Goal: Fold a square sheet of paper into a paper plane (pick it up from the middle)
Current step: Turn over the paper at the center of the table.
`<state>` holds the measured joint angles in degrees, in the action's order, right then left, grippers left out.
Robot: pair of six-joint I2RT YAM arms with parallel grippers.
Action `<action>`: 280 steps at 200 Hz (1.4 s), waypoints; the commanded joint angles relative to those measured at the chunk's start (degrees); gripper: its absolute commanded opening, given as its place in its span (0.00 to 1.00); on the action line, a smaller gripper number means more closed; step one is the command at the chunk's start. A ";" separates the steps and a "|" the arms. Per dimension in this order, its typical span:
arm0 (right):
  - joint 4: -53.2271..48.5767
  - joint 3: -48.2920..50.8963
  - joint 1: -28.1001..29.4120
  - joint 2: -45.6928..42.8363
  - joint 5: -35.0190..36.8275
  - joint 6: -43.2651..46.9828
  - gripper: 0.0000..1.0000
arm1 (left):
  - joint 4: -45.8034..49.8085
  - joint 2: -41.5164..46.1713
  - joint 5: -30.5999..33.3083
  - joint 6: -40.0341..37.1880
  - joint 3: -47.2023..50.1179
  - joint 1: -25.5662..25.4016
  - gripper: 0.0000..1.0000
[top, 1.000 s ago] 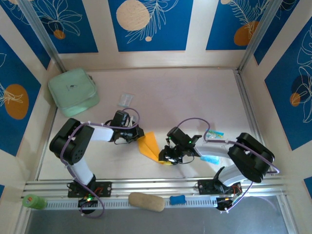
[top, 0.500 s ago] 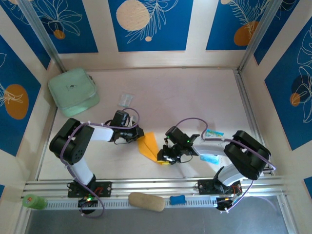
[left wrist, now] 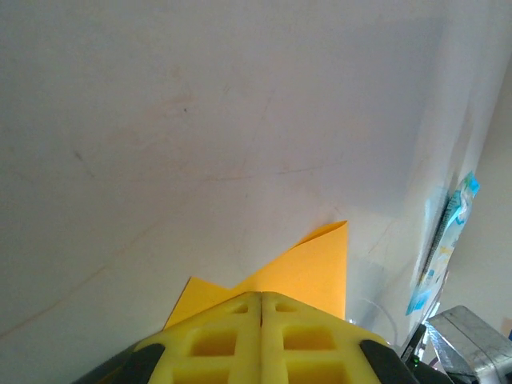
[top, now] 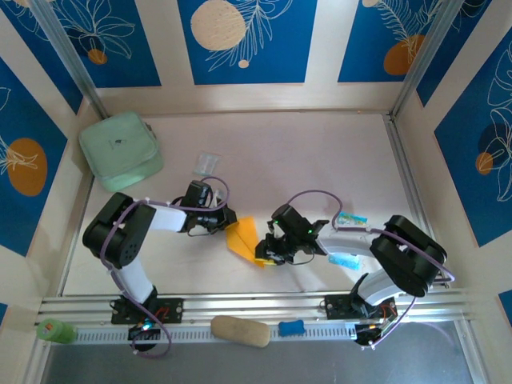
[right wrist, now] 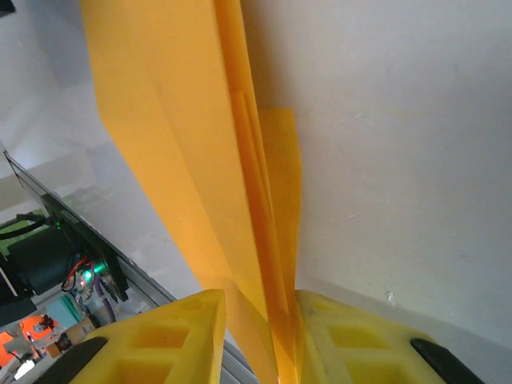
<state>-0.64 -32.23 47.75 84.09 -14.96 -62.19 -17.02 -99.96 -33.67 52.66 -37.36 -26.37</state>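
I work in a robot lab booth: a pale table (top: pixel 320 160) boxed in by blue leaf-print panels (top: pixel 248 48), aluminium rails (top: pixel 256 304) along its near edge holding my arms' bases (top: pixel 134 309).

Plain orange-yellow is shown by the square sheet of paper (right wrist: pixel 184 136) within the yellow-fingered right gripper (right wrist: pixel 260 304), while blue wall panels (top: pixel 272 68) patterned with white leaves and cream circles are seen far beyond it.
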 commanded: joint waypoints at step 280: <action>-6.57 0.27 -0.99 -9.99 4.06 5.05 0.05 | 7.60 10.68 1.45 -2.65 -0.35 0.88 0.25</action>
<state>-0.40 -31.38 47.11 77.97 -14.17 -60.25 -14.00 -94.28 -33.71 52.01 -36.05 -26.00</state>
